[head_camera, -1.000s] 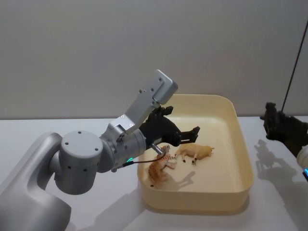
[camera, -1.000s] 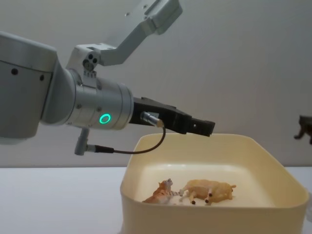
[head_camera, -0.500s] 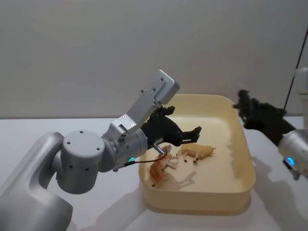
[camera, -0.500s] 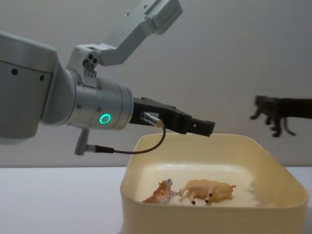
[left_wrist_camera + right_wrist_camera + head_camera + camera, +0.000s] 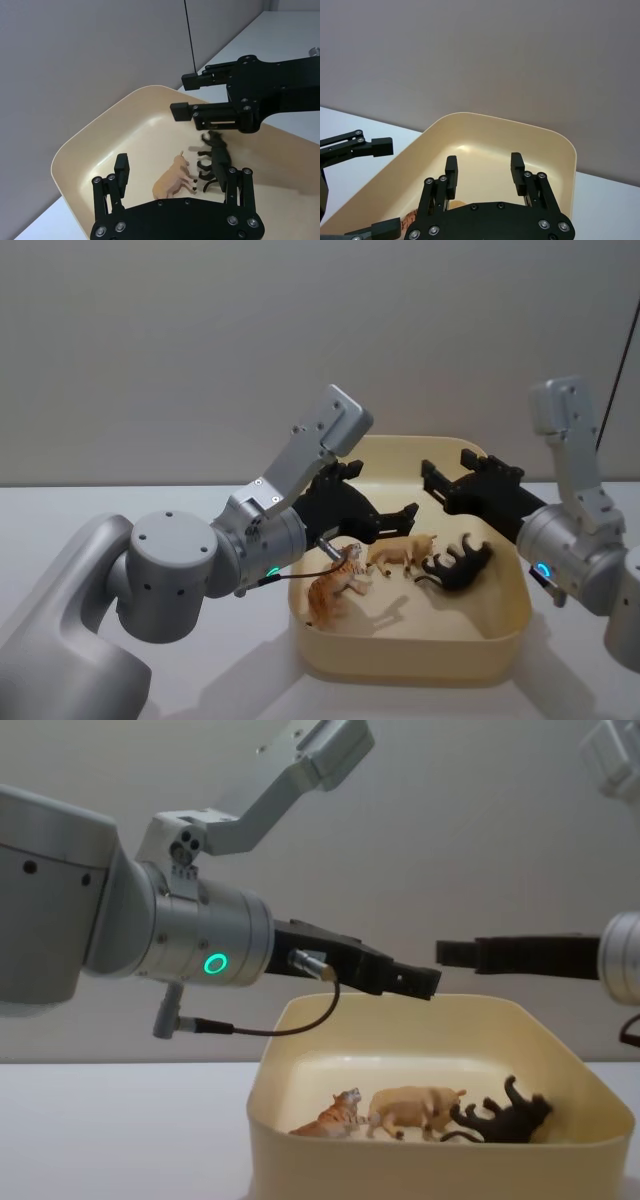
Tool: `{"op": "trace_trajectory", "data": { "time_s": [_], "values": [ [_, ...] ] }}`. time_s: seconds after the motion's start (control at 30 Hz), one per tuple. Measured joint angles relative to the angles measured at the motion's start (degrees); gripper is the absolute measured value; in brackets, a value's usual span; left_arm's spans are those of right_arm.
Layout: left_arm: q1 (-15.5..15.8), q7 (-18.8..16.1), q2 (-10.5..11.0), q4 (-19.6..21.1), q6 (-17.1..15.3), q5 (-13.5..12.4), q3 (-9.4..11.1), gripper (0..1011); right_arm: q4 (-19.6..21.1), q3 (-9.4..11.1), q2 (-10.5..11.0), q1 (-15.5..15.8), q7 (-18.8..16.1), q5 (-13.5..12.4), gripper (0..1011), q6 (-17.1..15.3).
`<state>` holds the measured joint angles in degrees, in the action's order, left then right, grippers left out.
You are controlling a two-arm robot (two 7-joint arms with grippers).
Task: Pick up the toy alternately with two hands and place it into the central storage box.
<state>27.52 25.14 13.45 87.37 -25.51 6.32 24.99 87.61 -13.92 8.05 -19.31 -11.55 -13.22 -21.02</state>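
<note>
The white tabletop (image 5: pixel 120 510) holds the big cream storage box (image 5: pixel 505 640). The box sits in the middle, in front of the robot.

The thick grey left arm (image 5: pixel 170 580) reaches in from the left. Its left pincer (image 5: pixel 385 520) hangs over the left part of the box, above the toys. Its black fingers (image 5: pixel 121 172) are spread wide and hold nothing.

The right arm (image 5: pixel 575 560) comes in from the right. Its right pincer (image 5: pixel 450 475) hangs over the far right part of the box. Its fingers (image 5: pixel 451 176) are also wide apart and hold nothing.

Three small toy animals lie on the floor of the box. The black toy (image 5: pixel 458 562) lies on its side near the right wall, under the right pincer. The tan toy (image 5: pixel 400 553) lies just beside it in the middle; they may be touching, but that is hard to tell. The orange striped tiger (image 5: pixel 335 585) lies to the left, close to the tan toy.
</note>
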Motion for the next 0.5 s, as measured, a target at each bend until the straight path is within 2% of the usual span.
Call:
{"op": "trace_trajectory", "data": {
  "time_s": [0.2, 0.23, 0.5],
  "values": [
    [0.00, 0.00, 0.00, 0.00, 0.00, 0.00, 0.00, 1001, -0.97, -0.63, -0.70, -0.80, -0.87, 0.72, 791, -0.32],
    [0.00, 0.00, 0.00, 0.00, 0.00, 0.00, 0.00, 1001, -1.06, -0.68, -0.78, -0.88, -0.94, 0.80, 791, -0.34],
    [0.00, 0.00, 0.00, 0.00, 0.00, 0.00, 0.00, 1001, -1.63, -1.00, -1.13, -1.33, -1.39, 1.22, 1001, -0.44]
  ]
}}
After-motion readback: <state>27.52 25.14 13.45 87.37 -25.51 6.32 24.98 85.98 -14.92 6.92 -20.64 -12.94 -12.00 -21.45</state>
